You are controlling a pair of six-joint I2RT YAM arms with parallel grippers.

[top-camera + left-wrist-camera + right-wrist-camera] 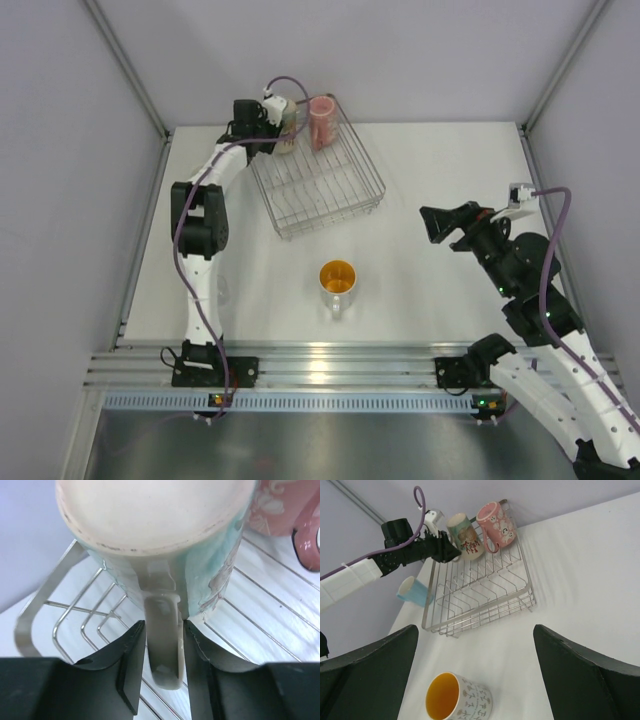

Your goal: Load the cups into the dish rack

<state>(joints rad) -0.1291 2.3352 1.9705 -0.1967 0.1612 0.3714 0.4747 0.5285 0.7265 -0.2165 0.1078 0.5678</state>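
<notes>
Wire rack (318, 185): 1 pink mug (322, 120) and 1 cream mug (150, 520) at its far edge, the latter's handle being released by my left pincer (164, 645). Table (450, 160): 1 speckled mug (337, 282), 1 blue cup (415, 591). Right pincer (445, 222) released.

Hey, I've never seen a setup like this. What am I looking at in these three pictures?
These are two robot arms bolted at a table's near edge. One picture looks down from above; the other two come from a camera on each wrist. The left gripper is releasing a pale mug's handle, at the far corner of the wire rack, beside a pink mug. The right gripper hangs open and empty. A yellow-lined mug and a blue cup sit on the table outside the rack.
</notes>
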